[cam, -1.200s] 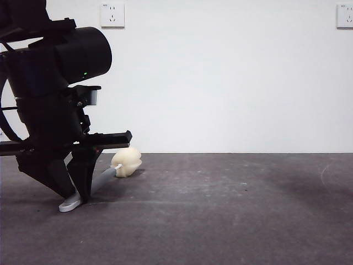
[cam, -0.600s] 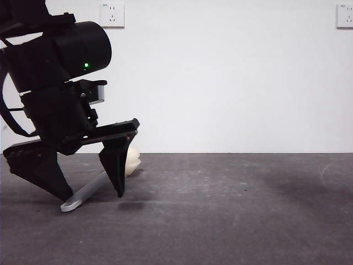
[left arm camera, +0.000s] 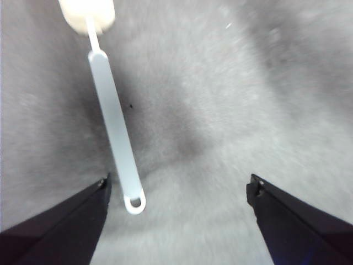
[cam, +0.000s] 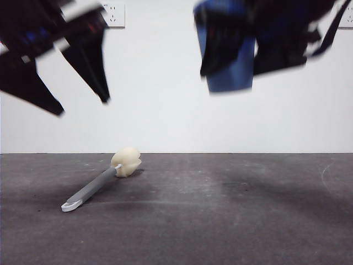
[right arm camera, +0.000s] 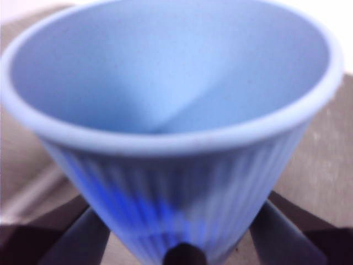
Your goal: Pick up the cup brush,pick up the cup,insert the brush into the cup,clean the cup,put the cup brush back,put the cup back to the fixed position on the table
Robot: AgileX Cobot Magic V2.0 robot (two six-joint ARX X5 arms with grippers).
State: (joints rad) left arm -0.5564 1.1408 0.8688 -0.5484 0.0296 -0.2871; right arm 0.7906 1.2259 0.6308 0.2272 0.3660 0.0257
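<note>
1. Cup brush point(cam: 102, 181) — lies flat on the worktop point(cam: 220, 221), sponge head toward the wall, white looped end nearest the camera. Nothing touches it.
2. Left claw point(left arm camera: 176, 190) — raised well above the brush, jaws spread wide apart and empty; in its wrist view the looped end of the handle sits just beside one jaw.
3. Cup point(cam: 229, 52) — blue, ribbed, held high in the air above the worktop, off to the side of the brush.
4. Right claw point(cam: 237, 49) — clamped on the cup's lower body, a jaw on either side; the open mouth faces its wrist camera.
5. Handling, brush — judged light; handle stiff and slim, head soft and yielding. Best taken on the grey handle near mid-length, across its narrow width; the sponge would squash and the loop offers little purchase.
6. Handling, cup — judged light, thin-walled plastic; the ribs should aid grip, but the taper could let it slide under a loose hold.
</note>
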